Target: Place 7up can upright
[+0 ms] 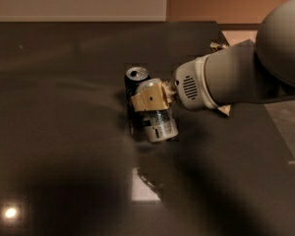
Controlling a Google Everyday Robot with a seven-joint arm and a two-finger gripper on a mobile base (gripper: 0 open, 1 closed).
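The 7up can [159,122] is silver with pale markings. It sits tilted in the middle of the dark table [64,132], its top end leaning away and up. My gripper [150,100] reaches in from the right. Its tan fingers [148,100] are closed across the can's upper half. Whether the can's lower end touches the table is unclear. A dark Pepsi can [135,80] stands upright just behind and left of it, close to touching.
A small tan wrapper [224,110] lies partly hidden behind my arm, with another scrap [216,46] near the table's far right. The table's right edge [278,132] runs beside a grey floor. Light glints show on the tabletop [142,185].
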